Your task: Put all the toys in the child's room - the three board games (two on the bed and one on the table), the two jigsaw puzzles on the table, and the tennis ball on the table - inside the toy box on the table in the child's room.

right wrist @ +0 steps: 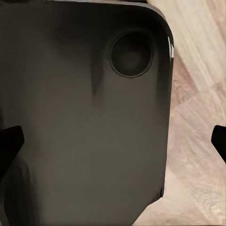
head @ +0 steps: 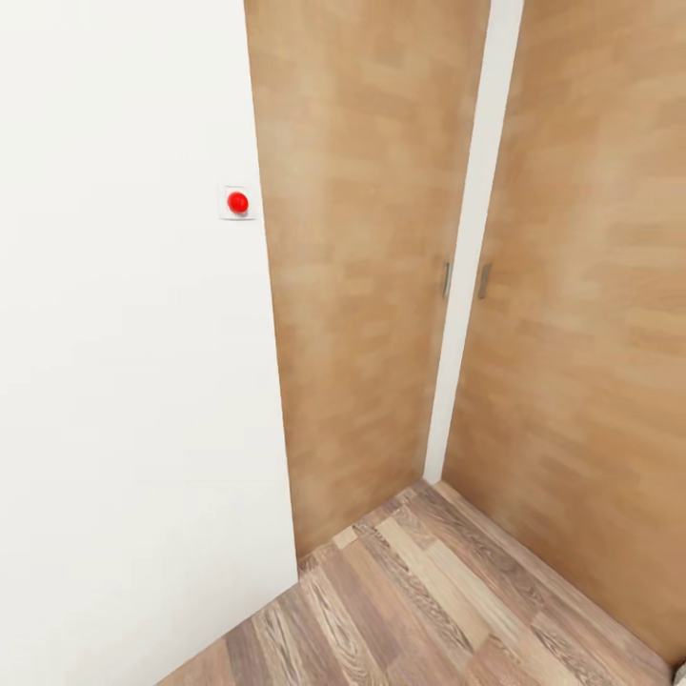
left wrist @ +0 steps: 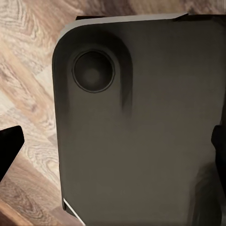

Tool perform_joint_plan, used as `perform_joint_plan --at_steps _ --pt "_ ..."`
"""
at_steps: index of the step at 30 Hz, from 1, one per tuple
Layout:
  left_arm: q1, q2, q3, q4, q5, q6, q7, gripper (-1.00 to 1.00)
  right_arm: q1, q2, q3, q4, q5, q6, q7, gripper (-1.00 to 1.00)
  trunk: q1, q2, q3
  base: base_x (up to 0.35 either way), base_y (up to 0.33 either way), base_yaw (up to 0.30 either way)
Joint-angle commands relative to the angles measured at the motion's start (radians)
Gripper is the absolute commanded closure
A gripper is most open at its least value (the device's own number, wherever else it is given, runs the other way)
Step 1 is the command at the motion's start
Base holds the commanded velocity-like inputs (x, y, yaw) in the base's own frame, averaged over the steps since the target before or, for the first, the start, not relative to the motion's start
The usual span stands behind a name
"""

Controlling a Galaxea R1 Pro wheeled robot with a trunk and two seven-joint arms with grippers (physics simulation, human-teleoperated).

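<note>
— Wood doors [head: 362, 286] and a white wall [head: 124, 381] with a red button [head: 238, 202] fill the head view. Where are the toys?
— I can't tell.
— And the claws?
— Both hang over the robot's dark base [left wrist: 141, 132], wood floor [right wrist: 197, 94] beside it. Left claw [left wrist: 115, 146] and right claw [right wrist: 113, 139] are spread wide, holding nothing.

The wooden doors [head: 362, 286] run past the head view's top edge. In both wrist views the dark base panel [left wrist: 141, 132] hides much floor [left wrist: 28, 70], and each gripper's fingertips [right wrist: 10, 141] are cut by picture edges.
</note>
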Motion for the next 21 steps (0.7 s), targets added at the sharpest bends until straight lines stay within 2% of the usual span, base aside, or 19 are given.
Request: perform_joint_plan --at_steps 1,21 --pt "0.000 0.001 -0.001 0.000 0.000 -0.003 0.000 -1.00 0.000 0.000 -0.001 0.000 -0.001 -0.005 0.000 -1.00 0.000 0.000 -0.001 -0.003 0.000 -0.275" --pt "0.000 0.004 0.001 -0.001 0.000 -0.003 0.001 -1.00 0.000 0.001 -0.001 0.000 -0.001 -0.007 0.000 -1.00 0.000 0.000 -0.001 0.000 0.000 -0.275"
